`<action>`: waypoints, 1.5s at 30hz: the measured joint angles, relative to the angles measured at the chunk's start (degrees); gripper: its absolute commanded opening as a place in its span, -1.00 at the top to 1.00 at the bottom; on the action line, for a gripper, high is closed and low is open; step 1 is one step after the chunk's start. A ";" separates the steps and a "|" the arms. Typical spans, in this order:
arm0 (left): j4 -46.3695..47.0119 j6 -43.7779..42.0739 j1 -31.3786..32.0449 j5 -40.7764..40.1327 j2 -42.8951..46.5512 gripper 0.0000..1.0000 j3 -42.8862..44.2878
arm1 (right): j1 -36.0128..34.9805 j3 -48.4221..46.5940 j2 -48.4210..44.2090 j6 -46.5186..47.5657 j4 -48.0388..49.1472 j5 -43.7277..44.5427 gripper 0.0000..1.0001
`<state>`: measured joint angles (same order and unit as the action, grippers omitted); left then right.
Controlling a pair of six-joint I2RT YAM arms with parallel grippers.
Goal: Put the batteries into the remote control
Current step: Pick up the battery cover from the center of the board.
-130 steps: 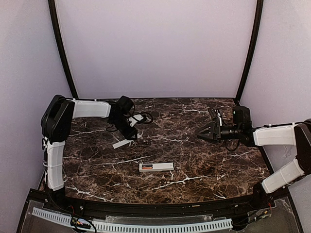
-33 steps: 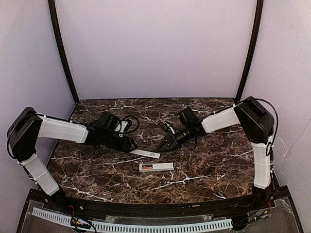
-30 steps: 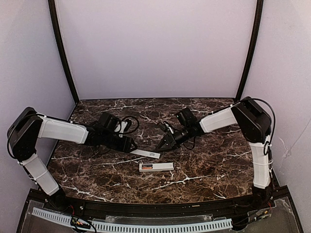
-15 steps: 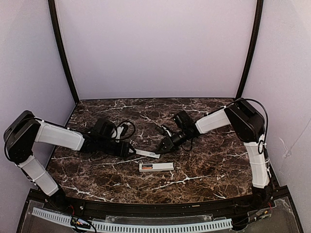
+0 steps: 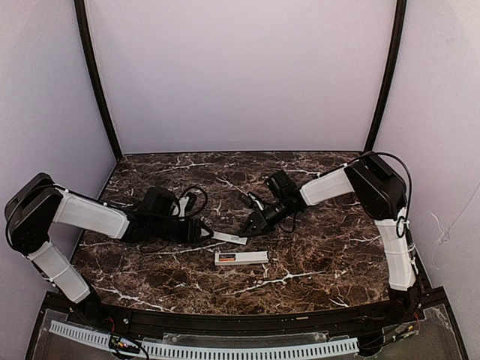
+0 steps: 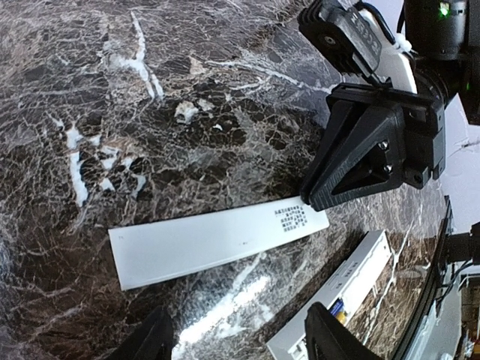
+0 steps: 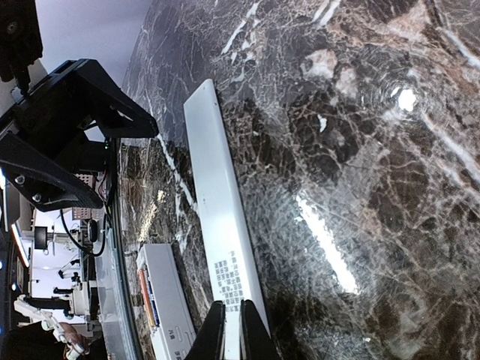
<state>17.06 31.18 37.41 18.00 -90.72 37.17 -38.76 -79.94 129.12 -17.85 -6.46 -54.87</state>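
Remote control with orange-red battery, right wrist view shows right gripper pinching cover strip end, left gripper wide

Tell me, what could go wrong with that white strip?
The right gripper seems to pinch the cover by just its tip, so it might slip out. The open left gripper, at the other end, could bump it askew. A swinging cover might knock the nearby remote and its battery.
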 measured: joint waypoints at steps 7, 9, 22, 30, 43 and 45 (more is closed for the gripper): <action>5.90 10.21 0.28 -1.53 -0.04 -0.18 -5.44 | 0.00 0.00 0.00 0.57 -0.15 0.20 0.87; 7.26 13.05 0.39 -2.34 -0.28 -0.17 -6.27 | 0.00 0.00 0.00 0.81 -0.20 0.26 0.88; 27.85 29.90 0.44 -3.50 -10.05 -0.01 -7.23 | 0.00 -0.09 0.00 1.53 -0.70 0.48 0.90; 36.68 35.34 0.44 -2.16 -14.45 0.05 -7.65 | 0.00 -0.22 0.11 1.57 -0.98 0.46 0.91; 41.64 41.09 2.89 -1.14 -19.54 0.07 -4.66 | -0.04 -0.85 0.79 1.66 -1.79 0.72 0.90; 41.97 41.64 3.06 -1.57 -19.52 0.07 -4.96 | -0.04 -1.07 0.79 1.84 -2.32 0.90 0.89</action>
<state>59.02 72.82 40.47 16.43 -110.24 32.21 -38.81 -81.01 129.91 -16.01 -8.78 -53.98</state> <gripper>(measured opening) 0.466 0.046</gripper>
